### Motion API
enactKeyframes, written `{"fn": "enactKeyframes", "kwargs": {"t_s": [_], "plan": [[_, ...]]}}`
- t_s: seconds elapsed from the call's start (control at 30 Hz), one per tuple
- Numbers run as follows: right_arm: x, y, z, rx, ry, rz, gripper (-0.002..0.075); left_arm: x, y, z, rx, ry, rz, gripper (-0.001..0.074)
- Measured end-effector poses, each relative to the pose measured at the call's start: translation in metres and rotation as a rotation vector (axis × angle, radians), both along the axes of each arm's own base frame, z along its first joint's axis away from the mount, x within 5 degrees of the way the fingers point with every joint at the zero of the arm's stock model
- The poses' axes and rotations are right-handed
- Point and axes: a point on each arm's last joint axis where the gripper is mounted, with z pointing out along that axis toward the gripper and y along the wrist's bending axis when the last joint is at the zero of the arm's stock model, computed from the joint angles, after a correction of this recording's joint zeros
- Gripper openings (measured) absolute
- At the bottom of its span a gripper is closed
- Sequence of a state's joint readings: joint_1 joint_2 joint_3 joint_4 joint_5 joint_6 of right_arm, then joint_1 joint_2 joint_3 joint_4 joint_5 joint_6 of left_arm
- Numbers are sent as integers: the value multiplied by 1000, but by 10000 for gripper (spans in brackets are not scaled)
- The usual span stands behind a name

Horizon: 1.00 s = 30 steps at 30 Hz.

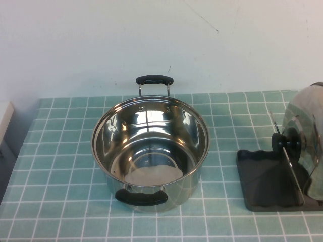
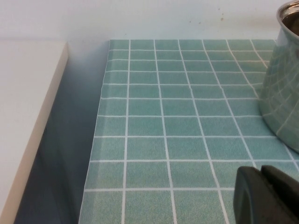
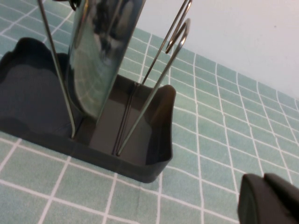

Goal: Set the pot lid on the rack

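The pot lid (image 1: 304, 121) is shiny steel with a black knob. It stands on edge between the wire prongs of the rack (image 1: 266, 185), a dark grey tray at the table's right edge. In the right wrist view the lid (image 3: 98, 51) stands upright in the rack (image 3: 140, 161). My right gripper (image 3: 264, 178) is shut and empty, apart from the rack, above the tiles beside it. My left gripper (image 2: 261, 170) is shut and empty, low over the tiles near the table's left side. Neither gripper shows in the high view.
A deep steel pot (image 1: 150, 151) with two black handles stands open in the middle of the green tiled table; its wall also shows in the left wrist view (image 2: 282, 79). A white surface (image 2: 23, 116) lies beyond the table's left edge.
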<state>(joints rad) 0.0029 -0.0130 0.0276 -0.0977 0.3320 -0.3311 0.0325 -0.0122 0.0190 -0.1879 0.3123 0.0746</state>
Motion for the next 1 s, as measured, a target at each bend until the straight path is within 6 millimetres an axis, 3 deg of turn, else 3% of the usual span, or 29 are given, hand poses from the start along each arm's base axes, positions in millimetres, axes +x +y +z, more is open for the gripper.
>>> {"fn": "enactKeyframes", "kwargs": {"t_s": [0.47,1.0], "plan": [[0,0,0,0,0,0,-1,0,3,0,103,1,9,-2],[0,0,0,0,0,0,-1,0,3,0,102,1,10,-3]]}}
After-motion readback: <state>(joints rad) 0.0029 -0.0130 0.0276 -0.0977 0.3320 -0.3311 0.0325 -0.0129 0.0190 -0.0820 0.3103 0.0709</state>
